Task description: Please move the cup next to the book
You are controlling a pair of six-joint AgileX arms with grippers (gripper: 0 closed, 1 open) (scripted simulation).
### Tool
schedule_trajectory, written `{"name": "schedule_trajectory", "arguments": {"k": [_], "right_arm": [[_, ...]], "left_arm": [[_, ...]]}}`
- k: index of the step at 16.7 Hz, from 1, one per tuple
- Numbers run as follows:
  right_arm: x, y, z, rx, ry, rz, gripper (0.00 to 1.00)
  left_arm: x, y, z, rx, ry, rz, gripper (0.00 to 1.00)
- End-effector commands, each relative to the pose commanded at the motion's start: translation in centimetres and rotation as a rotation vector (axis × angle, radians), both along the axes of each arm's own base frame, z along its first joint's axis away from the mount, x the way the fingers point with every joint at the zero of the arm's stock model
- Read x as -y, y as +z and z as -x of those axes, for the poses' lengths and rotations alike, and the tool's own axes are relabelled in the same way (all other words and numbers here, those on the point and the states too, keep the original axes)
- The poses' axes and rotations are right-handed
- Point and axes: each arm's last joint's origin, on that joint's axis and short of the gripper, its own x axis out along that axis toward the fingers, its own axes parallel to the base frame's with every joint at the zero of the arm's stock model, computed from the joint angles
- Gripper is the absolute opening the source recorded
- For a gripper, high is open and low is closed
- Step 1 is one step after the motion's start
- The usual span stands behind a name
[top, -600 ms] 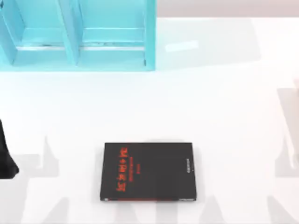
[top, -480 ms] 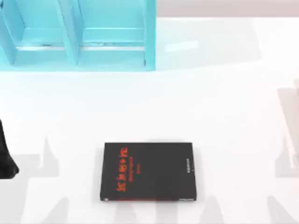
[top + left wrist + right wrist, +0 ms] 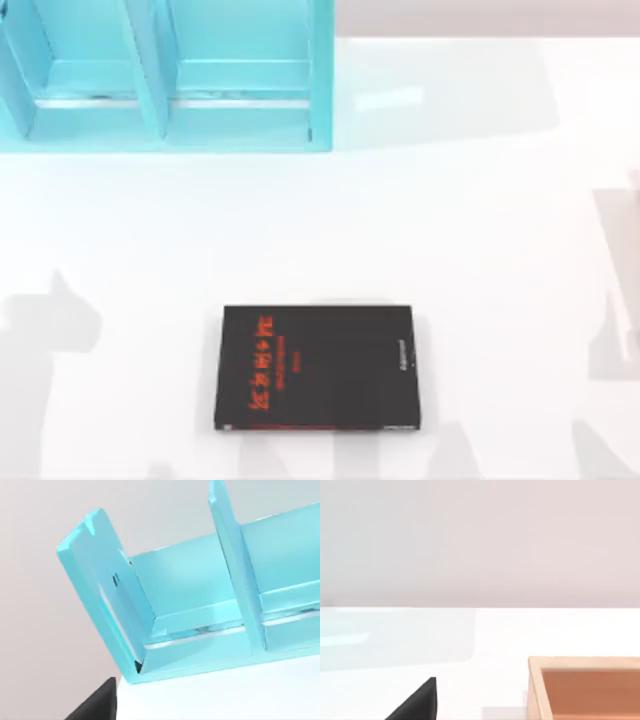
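Flat black rectangular book with red lettering (image 3: 318, 368) lay at 6 o'clock on the white table (image 3: 450, 230), big turquoise shelf unit (image 3: 165, 75) at 11 o'clock, wooden box (image 3: 585, 687) on the table in the right wrist view, honestly couldn't tell how open either end effector was.

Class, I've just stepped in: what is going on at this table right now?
Nothing is being handled at this moment. The black book lies flat near the front middle of the white table, and the turquoise shelf unit stands at the back left. The left wrist view looks at one end of that shelf unit, while the right wrist view takes in a wooden box on the table. Moving the cup next to the book is not yet done.
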Motion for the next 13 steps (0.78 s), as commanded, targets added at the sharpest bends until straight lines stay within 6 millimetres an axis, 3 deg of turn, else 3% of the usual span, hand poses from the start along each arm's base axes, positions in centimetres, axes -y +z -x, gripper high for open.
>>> {"name": "schedule_trajectory", "arguments": {"k": [3,7,10,13], "right_arm": [[0.0,0.0,0.0,0.0,0.0,0.0,1.0],[0.0,0.0,0.0,0.0,0.0,0.0,1.0],[0.0,0.0,0.0,0.0,0.0,0.0,1.0],[0.0,0.0,0.0,0.0,0.0,0.0,1.0]], "left_arm": [[-1.3,5.0,-0.8,-0.176,0.059,-0.257,1.0],[-4.2,10.3,-3.8,-0.526,0.029,-0.599,1.0],[-7.4,11.9,-7.3,-0.815,-0.109,-0.783,1.0],[-11.2,11.0,-10.9,-1.069,-0.333,-0.867,1.0]]}}
